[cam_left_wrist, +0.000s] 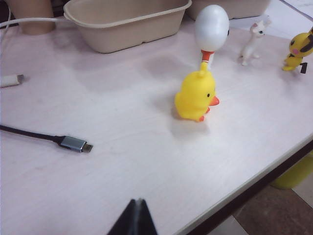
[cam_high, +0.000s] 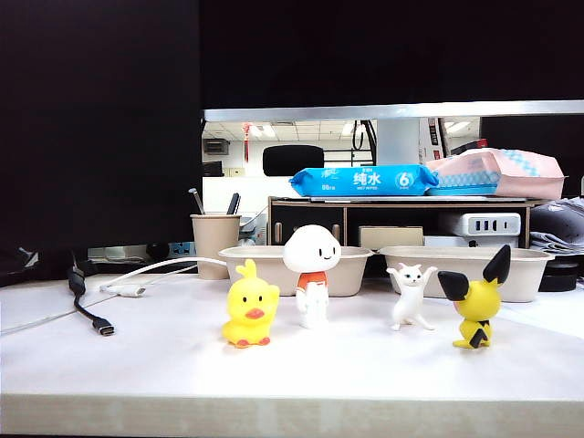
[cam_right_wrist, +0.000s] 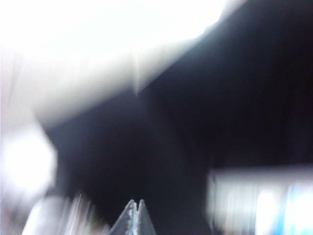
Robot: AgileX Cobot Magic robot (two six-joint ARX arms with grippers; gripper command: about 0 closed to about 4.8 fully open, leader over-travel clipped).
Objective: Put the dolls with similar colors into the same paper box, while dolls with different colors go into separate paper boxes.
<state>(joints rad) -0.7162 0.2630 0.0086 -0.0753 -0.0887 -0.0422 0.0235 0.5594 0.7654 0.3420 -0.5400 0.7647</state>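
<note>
- No sorting is done yet, as I judge it: all four dolls stand on the bench (cam_high: 137,365), both paper boxes hold nothing visible.
- From the yellow duck (cam_high: 249,318), the white round-headed figure (cam_high: 311,272) is at 2 o'clock, just beside it; the white cat (cam_high: 411,294) and the black-eared yellow doll (cam_high: 478,298) stand further toward 3 o'clock.
- The left paper box (cam_high: 265,265) and right paper box (cam_high: 484,269) sit behind them, toward 12 o'clock.
- The left gripper (cam_left_wrist: 138,215) hangs over the bench's near edge, fingers pressed together, empty.
- The right gripper (cam_right_wrist: 134,218) shows in a blurred view, fingers pressed together, empty.
- The next move likely calls for spreading the fingers over one doll.
</note>
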